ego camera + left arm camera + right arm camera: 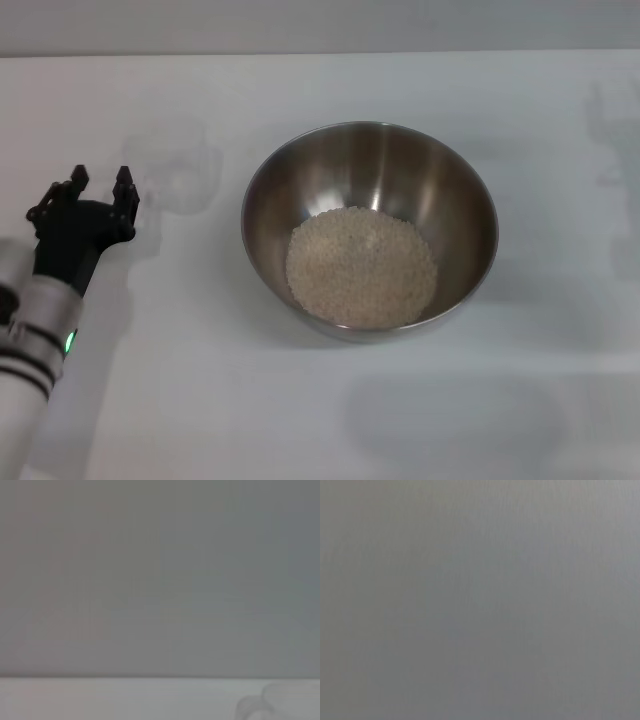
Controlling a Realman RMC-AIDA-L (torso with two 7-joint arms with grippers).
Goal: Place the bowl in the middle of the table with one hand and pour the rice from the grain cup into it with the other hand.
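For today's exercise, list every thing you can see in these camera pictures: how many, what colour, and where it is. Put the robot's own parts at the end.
bowl: one, shiny steel, about the middle of the table.
rice: one heap, off-white, in the bottom of the bowl.
grain cup: one, clear plastic and faint against the table, left of the bowl, beyond the left gripper; no rice shows in it.
table: one, white, filling the head view.
wall: grey, behind the table's far edge.
left gripper: one, black, fingers open, holding nothing, at the table's left side, short of the cup.
left arm: one, silver-grey with a green light, at the lower left.
right gripper: not in view.
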